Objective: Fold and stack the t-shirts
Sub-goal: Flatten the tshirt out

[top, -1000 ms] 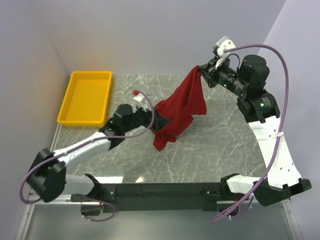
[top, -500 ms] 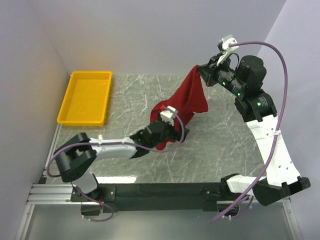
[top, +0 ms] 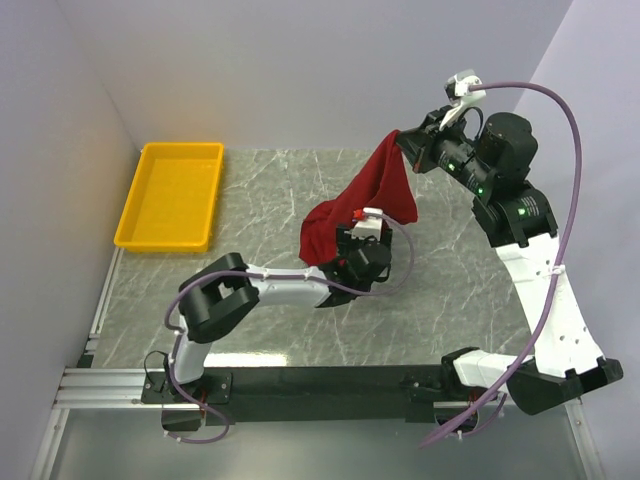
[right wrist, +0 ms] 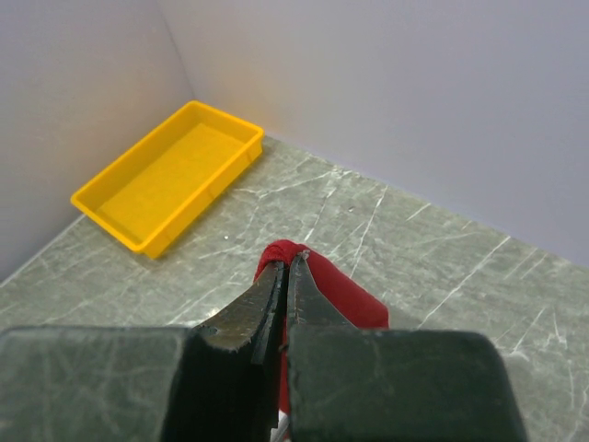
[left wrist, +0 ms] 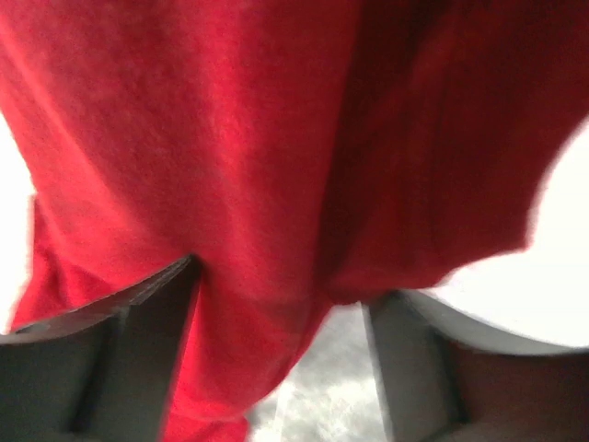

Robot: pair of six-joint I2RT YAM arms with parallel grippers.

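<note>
the t-shirt is held up over the table by one edge, clamped tight in the right gripper, probably so it hangs out and a lower bit can be caught. the left gripper is spread wide around the hanging cloth, nothing pinched yet. plain dark red, bunched in loose folds.

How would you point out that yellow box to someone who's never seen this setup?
Look at the grey marble table, then its far left corner. The yellow tray sits there, shallow, rectangular and empty; nothing else is yellow, and the dark red t-shirt hangs mid-table.
</note>
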